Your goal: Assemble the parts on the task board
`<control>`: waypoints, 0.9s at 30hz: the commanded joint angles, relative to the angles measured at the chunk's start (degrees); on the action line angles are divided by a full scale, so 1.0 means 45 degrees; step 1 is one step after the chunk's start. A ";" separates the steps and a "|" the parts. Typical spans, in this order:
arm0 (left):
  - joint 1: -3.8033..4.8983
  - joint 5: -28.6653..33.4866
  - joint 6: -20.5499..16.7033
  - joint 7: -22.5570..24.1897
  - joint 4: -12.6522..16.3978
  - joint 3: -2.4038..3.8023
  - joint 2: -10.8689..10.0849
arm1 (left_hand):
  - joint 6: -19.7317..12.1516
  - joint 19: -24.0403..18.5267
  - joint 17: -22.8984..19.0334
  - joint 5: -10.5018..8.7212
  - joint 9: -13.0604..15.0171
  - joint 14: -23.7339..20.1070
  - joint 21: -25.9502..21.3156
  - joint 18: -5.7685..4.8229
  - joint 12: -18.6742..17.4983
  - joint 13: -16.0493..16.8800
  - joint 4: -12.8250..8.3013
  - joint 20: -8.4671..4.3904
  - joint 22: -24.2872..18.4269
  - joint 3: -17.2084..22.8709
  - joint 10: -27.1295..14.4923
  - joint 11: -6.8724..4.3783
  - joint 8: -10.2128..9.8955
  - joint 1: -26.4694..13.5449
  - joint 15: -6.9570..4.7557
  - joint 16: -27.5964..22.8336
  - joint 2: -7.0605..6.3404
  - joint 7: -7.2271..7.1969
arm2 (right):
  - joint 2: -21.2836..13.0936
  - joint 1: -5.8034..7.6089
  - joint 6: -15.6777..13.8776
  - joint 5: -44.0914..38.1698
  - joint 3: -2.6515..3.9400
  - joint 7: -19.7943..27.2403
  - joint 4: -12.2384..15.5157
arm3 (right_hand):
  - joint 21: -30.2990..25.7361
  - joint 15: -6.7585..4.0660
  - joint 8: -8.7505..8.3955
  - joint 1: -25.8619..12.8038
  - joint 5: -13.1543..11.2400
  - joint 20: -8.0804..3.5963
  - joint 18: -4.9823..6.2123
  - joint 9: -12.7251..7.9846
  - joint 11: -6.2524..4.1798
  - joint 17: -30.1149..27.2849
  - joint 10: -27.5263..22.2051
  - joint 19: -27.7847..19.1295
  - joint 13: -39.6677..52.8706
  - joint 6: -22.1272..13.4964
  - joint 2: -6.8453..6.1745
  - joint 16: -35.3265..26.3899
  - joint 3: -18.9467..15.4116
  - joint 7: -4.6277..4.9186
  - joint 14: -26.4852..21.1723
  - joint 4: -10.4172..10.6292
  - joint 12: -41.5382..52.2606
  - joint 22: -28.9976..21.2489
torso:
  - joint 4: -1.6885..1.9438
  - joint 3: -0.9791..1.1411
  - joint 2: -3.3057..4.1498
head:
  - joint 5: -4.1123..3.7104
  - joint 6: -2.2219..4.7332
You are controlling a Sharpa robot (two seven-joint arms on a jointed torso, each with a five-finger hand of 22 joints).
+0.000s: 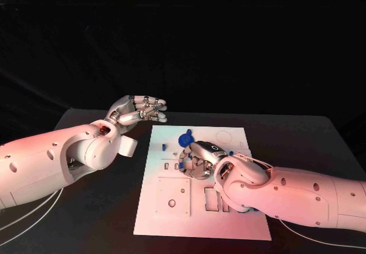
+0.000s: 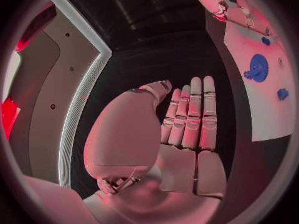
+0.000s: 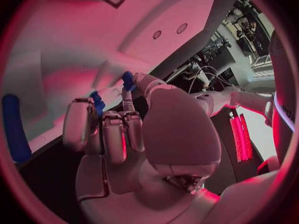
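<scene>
Nearest us, the right hand (image 1: 200, 159) is held over the task board (image 1: 202, 222), seemingly pinching a small blue part (image 3: 97, 103), while the left hand (image 1: 139, 110) hovers empty, fingers apart.

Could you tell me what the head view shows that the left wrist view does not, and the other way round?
Head only: the board's lower cutouts and the left hand from outside, raised beside the board. Left wrist only: that hand's palm, fingers straight, holding nothing. Both: the blue gear, a small blue part and the right hand over the board.
</scene>
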 commanded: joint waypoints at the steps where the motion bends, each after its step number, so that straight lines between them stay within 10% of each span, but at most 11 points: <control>1: 0.0006 -0.0051 0.0255 0.0041 0.0009 0.0006 0.0027 | -0.0079 -0.0094 0.0012 -0.0045 0.0021 -0.0080 0.0043 0.0126 -0.0065 0.0020 -0.0081 0.0025 0.0012 0.0017 -0.0072 0.0048 -0.0028 -0.0103 0.0020 -0.0069 -0.0035 0.0031 | 0.0031 -0.0027 0.0303 -0.0397 -0.0003 -0.0141 -0.0011 | -0.0084 -0.0090 0.0070 -0.0144 0.0028 -0.0091 -0.0147 0.0006 -0.0070 0.3302 0.0468 0.0006 0.2258 -0.0029 -0.0027 0.0080 -0.0043 -0.0003 0.1315 0.0053 -0.0032 0.0004 | -0.0009 -0.0003 -0.0007 | 0.0009 -0.0003; 27: 0.0005 -0.0058 0.0309 -0.0008 -0.0020 -0.0012 -0.0004 | -0.0080 -0.0108 0.0026 -0.0046 0.0027 -0.0089 0.0056 0.0122 -0.0064 0.0021 -0.0103 0.0027 0.0018 0.0032 -0.0073 0.0050 -0.0031 -0.0113 0.0023 -0.0083 -0.0029 0.0032 | 0.0044 -0.0050 0.0189 -0.0593 -0.0005 -0.0204 0.0032 | -0.0350 0.0148 -0.0410 -0.0346 0.0044 0.0091 -0.0109 -0.0175 0.0229 0.3200 0.0197 -0.0090 0.1966 -0.0942 -0.0766 0.0053 -0.0210 0.0348 0.1293 -0.0099 -0.0305 -0.0159 | -0.0008 0.0007 -0.0011 | 0.0097 0.0012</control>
